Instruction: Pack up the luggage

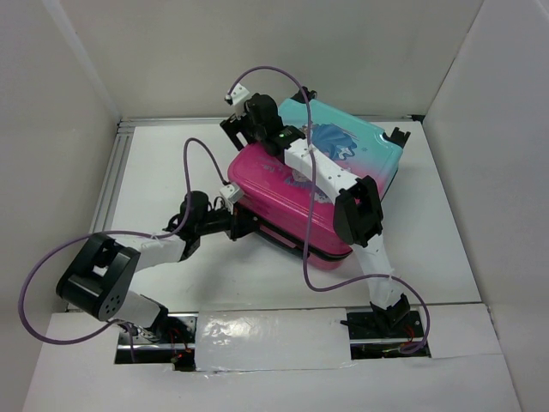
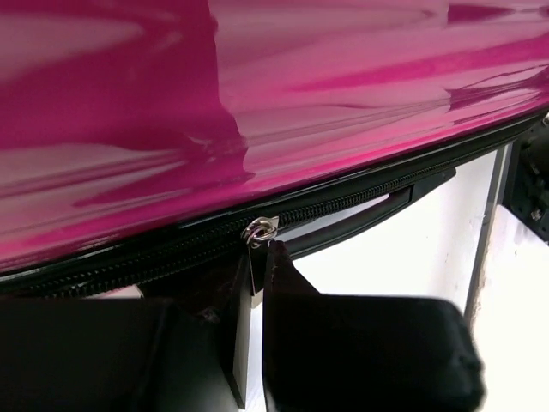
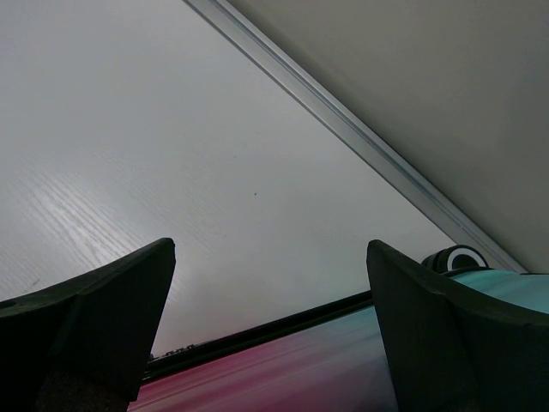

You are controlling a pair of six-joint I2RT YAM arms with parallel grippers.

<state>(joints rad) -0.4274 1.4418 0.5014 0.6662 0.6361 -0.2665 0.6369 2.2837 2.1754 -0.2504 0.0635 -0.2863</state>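
left claw (image 2: 256, 287) pinching zipper pull (image 2: 260, 232) (wrist-only), luggage (image 1: 274, 206) — flat

A: Enclosure?
B: White panels on three sides; back wall (image 1: 257, 51), left wall (image 1: 43, 129), right wall (image 1: 502, 172); all plain and matt.
A: Surface?
B: Bench (image 1: 150, 184) white; faint wood grain shows in the right wrist view; aluminium side rail (image 1: 110, 176) along its left edge; back rail (image 1: 171, 122) where bench meets wall; wrinkled glossy white strip (image 1: 266, 339) across the near edge.
A: Light?
B: Even and diffuse; shadows soft; slight glare on the strip.
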